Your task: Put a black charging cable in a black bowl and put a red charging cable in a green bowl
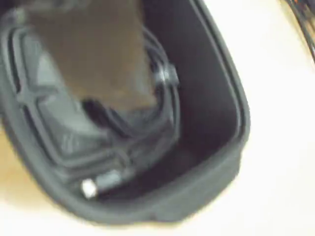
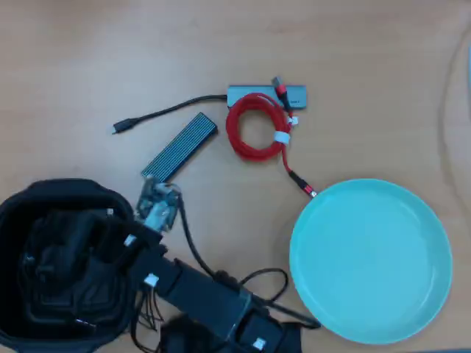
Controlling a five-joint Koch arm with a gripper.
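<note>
Jaws' opening unreadable, blurred over black bowl (image 1: pixel 216 147); black charging cable (image 1: pixel 147 123) inside. Only overhead shows red charging cable (image 2: pixel 256 126), green bowl (image 2: pixel 412 220).

The arm lies between the black bowl (image 2: pixel 15 213) and green bowl (image 2: pixel 372 261); red cable (image 2: pixel 256 126), hub (image 2: pixel 298 95) and ribbed stick (image 2: pixel 180 145) crowd the middle.

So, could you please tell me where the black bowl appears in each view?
Wrist view: the black bowl fills most of the frame, seen from close above, its ribbed floor at left holding a black cable.
Overhead view: the bowl sits at bottom left, partly under the arm.
Shared landmark: the bowl's rounded rim against the pale wooden table.
</note>
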